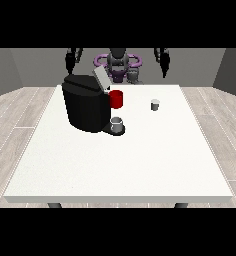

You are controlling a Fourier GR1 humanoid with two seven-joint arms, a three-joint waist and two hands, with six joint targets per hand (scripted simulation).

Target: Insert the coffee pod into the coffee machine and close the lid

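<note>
Pod sitting on tabletop, 3 o'clock of machine; lid standing open. Hands hanging raised, fingers' state unclear. Approaching pod from above advisable.

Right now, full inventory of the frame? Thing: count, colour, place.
coffee machine: 1, black, table's left-centre, grey lid tilted up open
red part: 1, red, on the machine's right side
cup: 1, grey, on the machine's base in front
coffee pod: 1, white-grey, standing alone right of the machine
table: 1, white, fills the middle
floor: grey planks, both sides
hand at the view's left: 1, black, raised beyond the table's far edge
hand at the view's right: 1, black, raised likewise
</note>
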